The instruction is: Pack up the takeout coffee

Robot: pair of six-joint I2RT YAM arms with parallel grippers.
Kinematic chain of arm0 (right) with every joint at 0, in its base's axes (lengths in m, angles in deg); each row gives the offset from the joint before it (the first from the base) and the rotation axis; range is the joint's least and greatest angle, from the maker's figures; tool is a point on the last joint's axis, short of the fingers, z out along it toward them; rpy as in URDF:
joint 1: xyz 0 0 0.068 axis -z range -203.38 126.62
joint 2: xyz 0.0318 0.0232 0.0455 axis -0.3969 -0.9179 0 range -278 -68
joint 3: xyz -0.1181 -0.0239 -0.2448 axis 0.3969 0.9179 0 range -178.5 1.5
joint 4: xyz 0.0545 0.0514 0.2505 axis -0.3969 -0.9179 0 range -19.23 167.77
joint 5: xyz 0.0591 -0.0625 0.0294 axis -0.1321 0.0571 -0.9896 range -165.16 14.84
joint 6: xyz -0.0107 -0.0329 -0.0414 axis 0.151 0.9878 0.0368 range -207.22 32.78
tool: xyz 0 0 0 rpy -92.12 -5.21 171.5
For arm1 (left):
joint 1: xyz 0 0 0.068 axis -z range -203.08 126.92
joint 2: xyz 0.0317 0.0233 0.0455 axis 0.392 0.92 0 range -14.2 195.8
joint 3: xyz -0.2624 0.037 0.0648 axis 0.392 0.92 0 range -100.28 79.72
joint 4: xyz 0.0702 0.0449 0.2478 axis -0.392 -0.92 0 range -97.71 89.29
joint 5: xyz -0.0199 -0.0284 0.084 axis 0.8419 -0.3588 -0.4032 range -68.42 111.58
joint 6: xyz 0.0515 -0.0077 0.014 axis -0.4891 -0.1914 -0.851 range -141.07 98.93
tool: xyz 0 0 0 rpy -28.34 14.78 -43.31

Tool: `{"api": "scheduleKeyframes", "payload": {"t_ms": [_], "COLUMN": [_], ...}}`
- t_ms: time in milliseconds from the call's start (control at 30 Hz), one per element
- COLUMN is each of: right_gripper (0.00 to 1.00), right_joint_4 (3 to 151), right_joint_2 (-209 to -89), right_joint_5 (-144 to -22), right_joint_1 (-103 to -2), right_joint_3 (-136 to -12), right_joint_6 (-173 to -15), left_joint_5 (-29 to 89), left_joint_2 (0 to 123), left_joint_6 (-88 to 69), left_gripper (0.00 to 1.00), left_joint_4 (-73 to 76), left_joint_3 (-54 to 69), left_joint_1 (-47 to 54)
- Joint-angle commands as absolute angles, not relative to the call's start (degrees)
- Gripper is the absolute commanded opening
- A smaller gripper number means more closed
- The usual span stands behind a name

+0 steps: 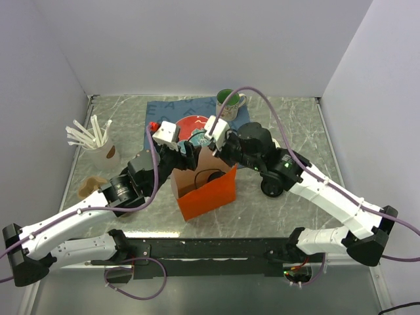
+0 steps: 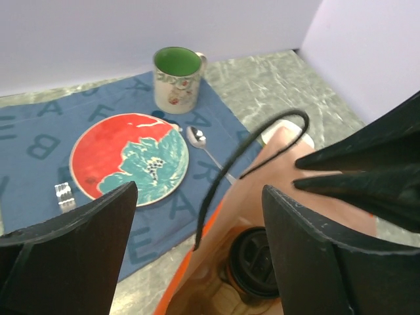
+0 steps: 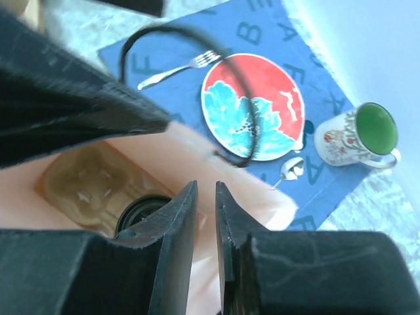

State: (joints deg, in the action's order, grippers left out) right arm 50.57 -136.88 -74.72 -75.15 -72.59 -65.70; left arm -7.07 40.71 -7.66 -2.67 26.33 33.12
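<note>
Beneath left hand [image 2: 200, 190], takeout coffee [image 2: 259, 262] in bag [image 2: 279, 154]

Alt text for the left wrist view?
The open left gripper hangs above an orange paper bag holding the takeout coffee cup with round black plastic lid. Beyond: red floral plate, green-lined ceramic mug, metal spoon on blue lettered placemat.
</note>
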Motion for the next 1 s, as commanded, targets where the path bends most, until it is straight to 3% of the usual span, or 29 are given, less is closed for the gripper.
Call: {"api": "scheduleKeyframes", "payload": {"t_ms": [0,133,200,367,467,567,600,633,667,833,967], "right_gripper": [0.25,0.3,0.3,0.31,0.42,0.66,0.85,0.97,1.0,1.0,1.0], "right_joint_4": [49.47,51.84,50.71,45.97,39.21,33.84,32.43,30.77,28.66,25.65,27.93], "right_joint_2": [-137.7,-136.56,-136.82,-139.18,-141.03,-140.95,-140.86,-140.6,-139.64,-135.07,-128.14], "right_joint_5": [-70.25,-68.22,-67.35,-60.76,-59.17,-61.8,-62.24,-62.24,-62.24,-65.21,-70.04], "right_joint_1": [-74.62,-74.62,-74.53,-74.18,-74.18,-74.18,-74.36,-74.27,-74.27,-74.27,-74.27], "right_joint_3": [-78.65,-78.13,-79.35,-87.34,-94.99,-99.22,-100.44,-100.72,-100.72,-97.12,-90.54], "right_joint_6": [-69.99,-71.83,-73.67,-81.58,-87.12,-90.46,-91.34,-92.3,-93.01,-99.86,-103.29], "left_joint_5": [-11.55,-13.93,-15.51,-19.55,-22.62,-29.03,-30.53,-33.85,-35.19,-28.53,-26.47], "left_joint_2": [40.99,41.6,41.69,41.52,43.53,46.96,48.1,48.37,48.55,50.83,59.08], "left_joint_6": [-6.05,-4.82,-4.11,-2.18,0.19,5.55,6.43,8.09,8.89,14.43,10.93], "left_gripper": [0.84,0.91,0.99,0.97,0.97,0.97,0.97,0.97,0.98,0.92,0.88], "left_joint_4": [-4.57,-6.24,-7.73,-12.04,-19.76,-30.48,-32.16,-34.26,-34.28,-34.73,-33.75], "left_joint_3": [21.37,19.78,18.9,15.04,8.99,2.83,1.68,1.67,2.19,2.55,1.07], "left_joint_1": [32.99,32.91,32.91,32.38,29.84,24.92,23.43,20.37,18.42,-1.4,-9.89]}}
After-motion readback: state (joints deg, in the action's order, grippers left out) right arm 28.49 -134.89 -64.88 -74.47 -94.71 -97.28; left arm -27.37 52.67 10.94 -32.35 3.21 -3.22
